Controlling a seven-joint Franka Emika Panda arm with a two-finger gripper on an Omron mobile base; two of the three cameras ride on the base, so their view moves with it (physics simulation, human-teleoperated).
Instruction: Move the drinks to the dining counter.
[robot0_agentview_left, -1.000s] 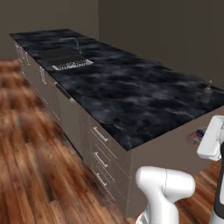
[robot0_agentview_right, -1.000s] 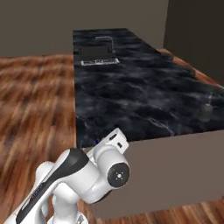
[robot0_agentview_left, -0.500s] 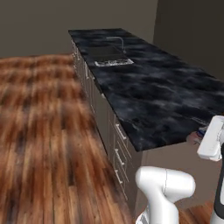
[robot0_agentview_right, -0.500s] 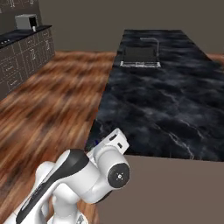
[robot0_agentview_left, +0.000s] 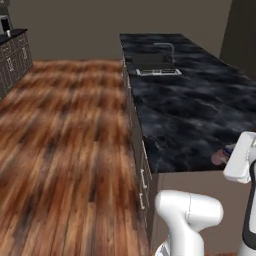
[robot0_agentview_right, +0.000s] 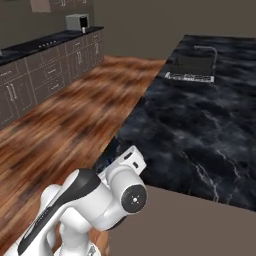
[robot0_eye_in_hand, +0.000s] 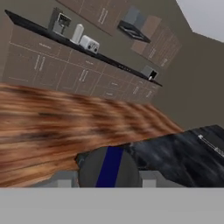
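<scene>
Robot is carrying a can beside the dining counter.
Gripper is seemingly clamping the can, low by the island's near corner; lifting clear of the edge before lowering looks wise.

Base swung, dining counter now right.

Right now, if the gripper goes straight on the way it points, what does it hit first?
The dark round blue-striped object sits between its tips, apparently gripped. Beyond it, the brown wooden floor likely comes first; depth unclear.
</scene>
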